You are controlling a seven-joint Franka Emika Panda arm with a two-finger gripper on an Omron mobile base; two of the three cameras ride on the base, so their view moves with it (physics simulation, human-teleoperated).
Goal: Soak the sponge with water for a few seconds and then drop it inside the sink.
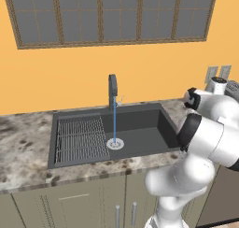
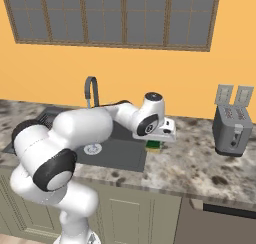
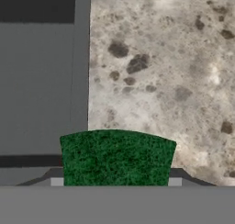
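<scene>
progress: we are judging the pickup done, soaking and drop left | hand (image 3: 115, 184): fingers set wide apart around the green sponge (image 3: 117, 158), holding it by the sink (image 1: 140, 143) rim over the speckled surface (image 3: 174, 67) | water (image 1: 115, 122): running from the faucet (image 1: 112, 89), well apart from the sponge

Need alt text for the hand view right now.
A green sponge sits between the end effector's fingers, low in the frame. Beyond it lies speckled stone counter, with the dark grey sink basin alongside.
</scene>
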